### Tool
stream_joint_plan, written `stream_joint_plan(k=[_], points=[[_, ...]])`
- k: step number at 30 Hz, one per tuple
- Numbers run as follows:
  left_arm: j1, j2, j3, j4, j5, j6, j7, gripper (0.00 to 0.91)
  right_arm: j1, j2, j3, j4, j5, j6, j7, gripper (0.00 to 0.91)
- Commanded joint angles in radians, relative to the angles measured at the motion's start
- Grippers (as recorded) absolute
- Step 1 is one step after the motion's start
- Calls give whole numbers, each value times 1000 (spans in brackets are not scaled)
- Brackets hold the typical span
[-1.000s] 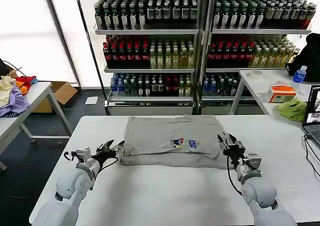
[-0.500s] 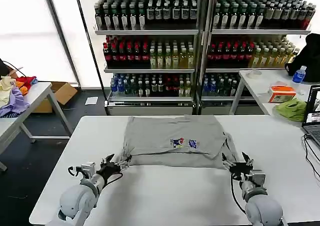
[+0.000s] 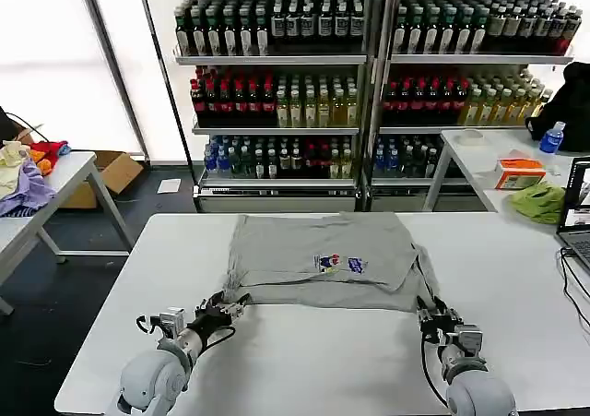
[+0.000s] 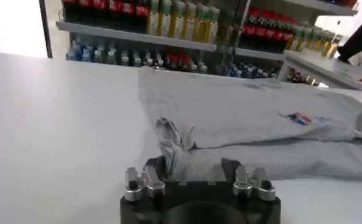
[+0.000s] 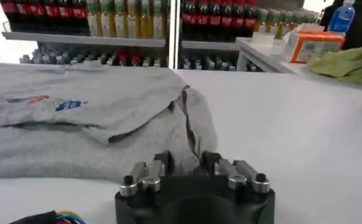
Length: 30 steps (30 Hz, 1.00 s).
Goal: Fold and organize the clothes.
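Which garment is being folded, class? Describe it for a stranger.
On the white table before the drink shelves lies a light grey T-shirt, each near corner pinched by a gripper. Unlike the green cloth, it bears a small cartoon print.

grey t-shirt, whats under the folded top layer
Under the top layer of the grey T-shirt a lower layer sticks out along the near edge, held at its corners by the left pincer and right pincer. Anything further in is covered.
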Motion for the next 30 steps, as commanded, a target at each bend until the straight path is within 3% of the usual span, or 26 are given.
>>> stream_joint_plan(k=[1,6,13,20,25,30], points=[[7,-7,2,13,-1,-22,5,10,-8,4,-1,-2,0,-9,8,0],[14,-6,-2,8,1,-28,7,10,-9,0,-1,6,1,-6,-6,0],[87,-43,-46,-39,0,-48,0,10,-52,-22,8,60,2,28,-66,0],[269,-64,-116,-191,34,-44,-14,10,-211,-56,54,203,20,29,-98,0],[422,-85,-205,-349,94,16,7,10,-360,-58,78,304,13,27,-119,0],[582,-117,-296,-451,210,34,52,10,-474,-48,88,367,-16,7,-101,0]])
